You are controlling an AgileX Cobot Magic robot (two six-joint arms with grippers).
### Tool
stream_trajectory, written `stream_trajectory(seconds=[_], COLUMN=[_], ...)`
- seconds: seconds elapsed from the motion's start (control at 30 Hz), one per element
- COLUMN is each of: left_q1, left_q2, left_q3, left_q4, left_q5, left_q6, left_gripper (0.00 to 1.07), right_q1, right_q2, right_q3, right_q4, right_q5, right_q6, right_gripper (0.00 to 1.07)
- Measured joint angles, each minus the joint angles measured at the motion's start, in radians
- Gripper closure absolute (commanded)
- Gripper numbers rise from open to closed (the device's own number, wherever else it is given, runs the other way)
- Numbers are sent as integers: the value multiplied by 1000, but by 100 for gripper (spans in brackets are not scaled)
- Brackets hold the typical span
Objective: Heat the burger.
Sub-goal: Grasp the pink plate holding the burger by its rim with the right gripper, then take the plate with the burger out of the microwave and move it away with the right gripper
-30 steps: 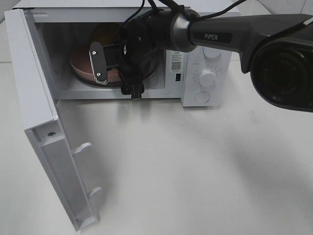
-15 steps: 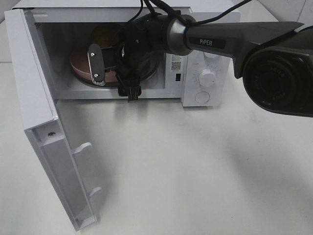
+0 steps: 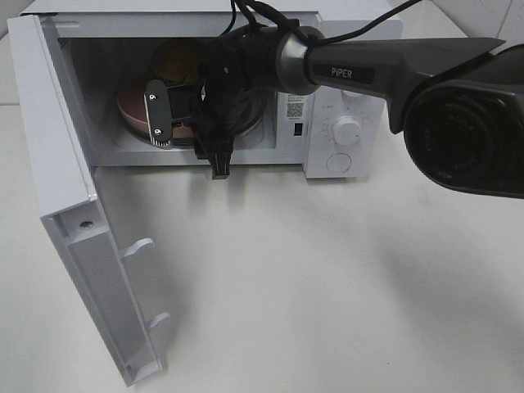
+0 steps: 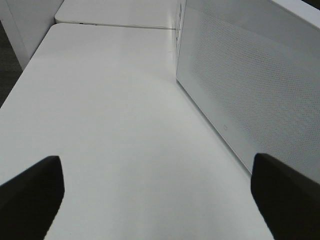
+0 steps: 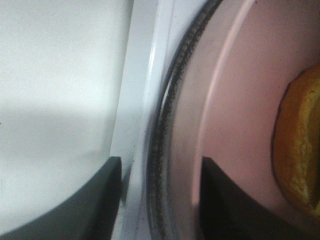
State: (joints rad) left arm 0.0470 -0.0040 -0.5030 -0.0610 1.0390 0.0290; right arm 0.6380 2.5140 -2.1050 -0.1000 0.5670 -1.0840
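Black right hand [image 3: 176,123] inside microwave [image 3: 344,123]

High cam looks down at the open microwave [image 3: 327,90]; right wrist close-up on plate [image 5: 240,100]; left wrist faces the door [image 4: 250,85].

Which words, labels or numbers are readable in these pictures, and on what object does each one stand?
"PiPER": on the right arm.
QR-code sticker on the microwave front: print too small to read.
Marks around the upper dial: too small to read.
Wrist views: no text.
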Motion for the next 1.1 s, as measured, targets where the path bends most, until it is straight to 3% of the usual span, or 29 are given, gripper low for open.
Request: stream_trajectory(seconds=[0.07, 0.1, 0.17, 0.83, 1.1], left_q1=[0, 0, 0, 0, 0], left_q2=[0, 0, 0, 0, 0], left_q3=[0, 0, 0, 0, 0], left_q4=[0, 0, 0, 1, 1], left_q5=[0, 0, 0, 0, 0], left_q6=[0, 0, 0, 0, 0], left_gripper=[11, 11, 11, 11, 11], right_q1=[2, 8, 12, 25, 37], right_q2=[0, -3, -10, -38, -109], right_q3=[0, 0, -2, -2, 107], right_q4=[5, 7, 17, 32, 45], right_q5=[4, 13, 0, 50, 10], right_q6=[0, 1, 2, -46, -46], right_gripper=[87, 98, 107, 107, 107])
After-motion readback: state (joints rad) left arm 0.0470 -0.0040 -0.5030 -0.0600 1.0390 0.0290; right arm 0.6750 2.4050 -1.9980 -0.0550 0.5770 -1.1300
